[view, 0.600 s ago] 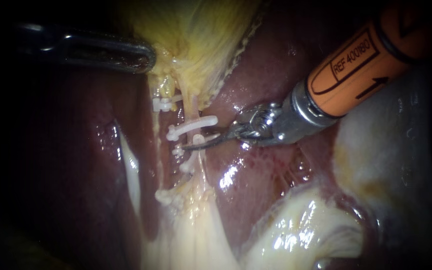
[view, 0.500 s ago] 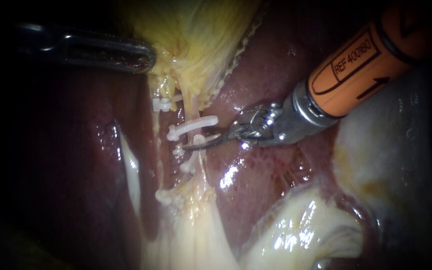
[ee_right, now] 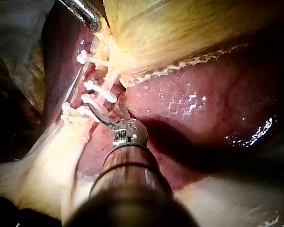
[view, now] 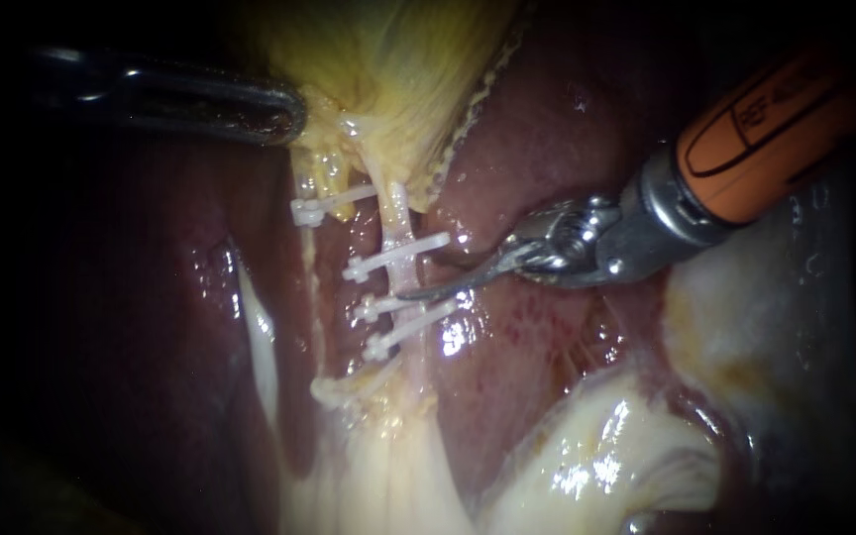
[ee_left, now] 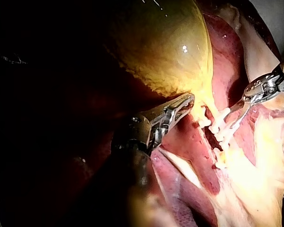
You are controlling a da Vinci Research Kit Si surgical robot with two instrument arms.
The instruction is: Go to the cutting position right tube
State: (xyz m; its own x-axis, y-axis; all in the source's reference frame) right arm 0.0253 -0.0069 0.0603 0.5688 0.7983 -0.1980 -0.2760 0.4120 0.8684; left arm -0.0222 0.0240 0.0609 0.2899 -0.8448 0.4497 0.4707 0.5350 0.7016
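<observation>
Right instrument point(view: 414, 294), slim curved metal blades: open or closed, cannot tell. Tip at pale right tube point(view: 395, 213), between white plastic clips point(view: 398, 255). Positioning judged near done; next, straddle tube there.

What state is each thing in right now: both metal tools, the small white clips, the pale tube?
Yellow gallbladder: gripped at its lower edge.
Pale right tube: whole, not cut.
White plastic clips: closed across the tubes.
Left instrument, dark metal: shut on the gallbladder.
Right instrument, orange shaft: open, tip at the right tube between clips.
</observation>
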